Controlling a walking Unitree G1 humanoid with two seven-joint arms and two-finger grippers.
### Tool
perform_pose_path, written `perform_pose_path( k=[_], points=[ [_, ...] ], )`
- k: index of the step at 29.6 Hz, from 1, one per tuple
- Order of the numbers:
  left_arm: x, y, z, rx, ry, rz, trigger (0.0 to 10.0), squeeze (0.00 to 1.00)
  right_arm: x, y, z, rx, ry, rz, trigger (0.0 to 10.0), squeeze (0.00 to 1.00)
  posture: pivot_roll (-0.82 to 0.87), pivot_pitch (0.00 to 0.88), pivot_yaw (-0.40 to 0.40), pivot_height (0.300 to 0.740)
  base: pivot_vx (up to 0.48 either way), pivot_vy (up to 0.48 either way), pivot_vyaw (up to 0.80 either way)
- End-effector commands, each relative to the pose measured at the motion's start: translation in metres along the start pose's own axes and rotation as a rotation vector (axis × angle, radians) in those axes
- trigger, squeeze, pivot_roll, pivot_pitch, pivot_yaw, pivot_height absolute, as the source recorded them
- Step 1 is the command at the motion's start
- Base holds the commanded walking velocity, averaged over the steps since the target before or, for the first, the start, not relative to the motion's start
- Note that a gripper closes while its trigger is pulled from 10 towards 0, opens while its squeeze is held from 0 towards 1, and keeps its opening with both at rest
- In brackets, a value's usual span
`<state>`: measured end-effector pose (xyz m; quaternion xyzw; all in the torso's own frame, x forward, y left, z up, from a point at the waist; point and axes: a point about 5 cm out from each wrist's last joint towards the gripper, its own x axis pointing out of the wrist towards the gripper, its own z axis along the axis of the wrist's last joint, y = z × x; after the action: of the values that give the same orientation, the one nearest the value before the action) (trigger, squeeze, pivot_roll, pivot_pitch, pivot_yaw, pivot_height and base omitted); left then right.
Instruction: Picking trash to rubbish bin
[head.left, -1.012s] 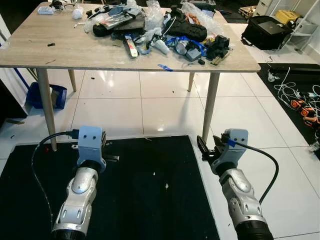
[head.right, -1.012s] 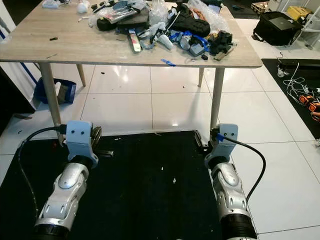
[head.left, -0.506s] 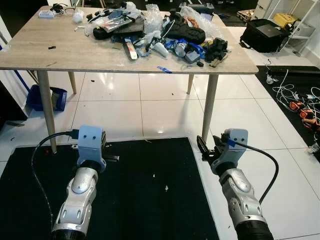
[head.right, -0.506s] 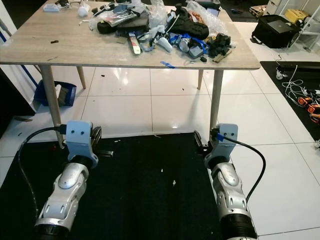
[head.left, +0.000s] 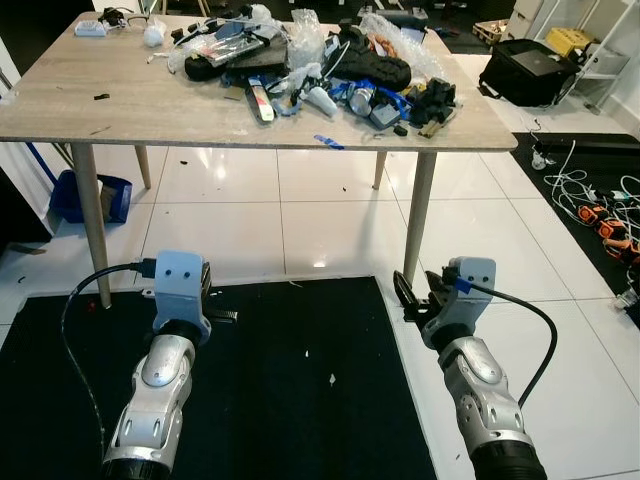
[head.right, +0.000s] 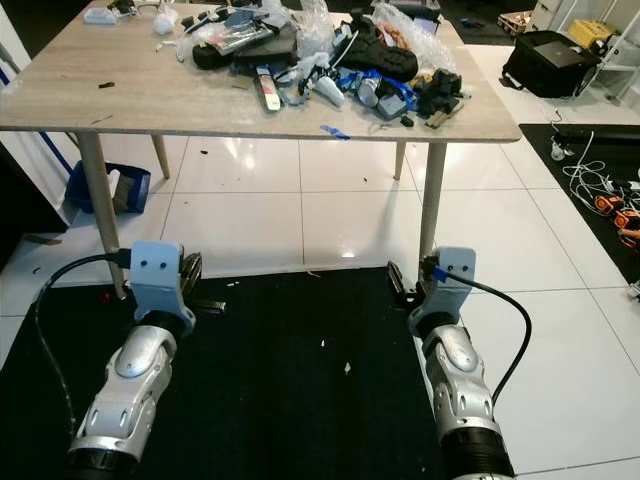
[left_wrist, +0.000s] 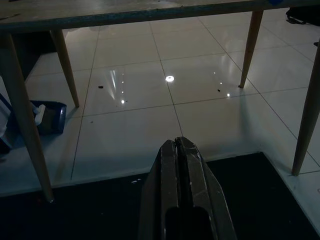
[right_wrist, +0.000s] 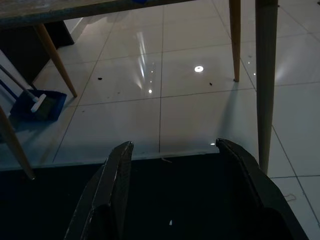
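Both our grippers hang at about table-top height over a black mat, with the trash up on the table ahead.

Our left gripper (left_wrist: 181, 150) has its fingers pressed together; our right gripper (right_wrist: 180, 165) has its fingers spread apart, holding nothing. Both sit above the black mat (head.left: 290, 390) in the lower frame. Beyond it lies glossy white tile floor (head.left: 250, 230). The wooden table (head.left: 130, 105) spans the upper frame, its legs between us and the far floor; the trash pile (head.left: 320, 65) lies at upper centre. A blue dustpan (head.left: 90, 192) sits at left, a black bag (head.left: 525, 65) at upper right, cables (head.left: 590, 195) at right.

Table clutter (head.left: 330, 70): I am reading no legible text or brand.
Black bag (head.left: 528, 65): I am making out no label.
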<state>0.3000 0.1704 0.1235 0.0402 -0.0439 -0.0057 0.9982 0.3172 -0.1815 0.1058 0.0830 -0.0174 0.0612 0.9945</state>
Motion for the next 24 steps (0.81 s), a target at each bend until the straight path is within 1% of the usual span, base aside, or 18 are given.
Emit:
perform_pose_path(
  k=[1, 24],
  points=[
    [-0.0020, 0.0003, -0.0027, 0.001, 0.008, -0.002, 10.0, 0.00, -0.0021, 0.0000, -0.0036, 0.006, 0.019, 0.003, 10.0, 0.00, 0.01, 0.144, -0.042, 0.740, 0.311, 0.000, 0.00],
    [-0.0021, -0.0008, -0.0027, -0.004, 0.009, 0.001, 10.0, 0.00, -0.0016, -0.0004, -0.0022, 0.002, 0.021, 0.007, 10.0, 0.00, 0.01, 0.151, -0.048, 0.740, 0.315, 0.000, 0.00]
  ],
)
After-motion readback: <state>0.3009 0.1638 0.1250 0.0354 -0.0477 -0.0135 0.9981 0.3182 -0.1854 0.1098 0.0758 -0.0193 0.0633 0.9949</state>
